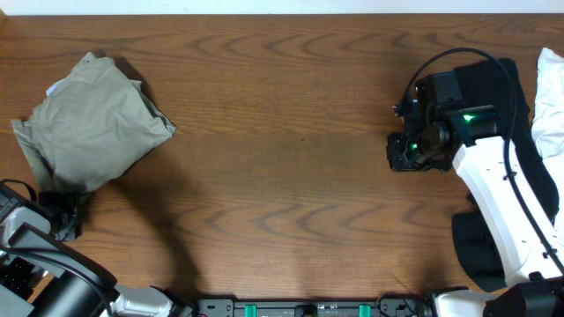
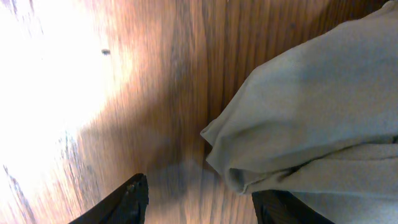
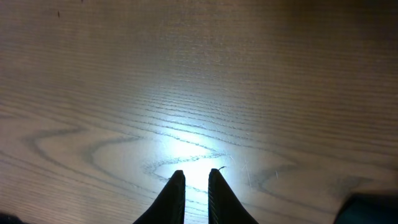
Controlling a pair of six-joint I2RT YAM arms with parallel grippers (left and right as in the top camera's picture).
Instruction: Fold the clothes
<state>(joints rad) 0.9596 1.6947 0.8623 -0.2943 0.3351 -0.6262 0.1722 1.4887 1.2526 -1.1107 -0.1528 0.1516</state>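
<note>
A folded olive-grey garment [image 1: 92, 123] lies at the far left of the table. It fills the right side of the left wrist view [image 2: 311, 112]. My left gripper [image 1: 60, 210] is at the garment's near edge. Its jaws [image 2: 199, 202] are open with bare wood between them, and one finger is right by the cloth's folded corner. My right gripper [image 1: 404, 151] hovers over bare wood at the right. Its jaws [image 3: 196, 180] are nearly together with nothing between them.
A black garment [image 1: 520, 97] lies at the right under my right arm, with more black cloth [image 1: 476, 251] nearer the front. A white garment [image 1: 551, 97] is at the right edge. Wooden tabletop [image 1: 291, 167] stretches between the two arms.
</note>
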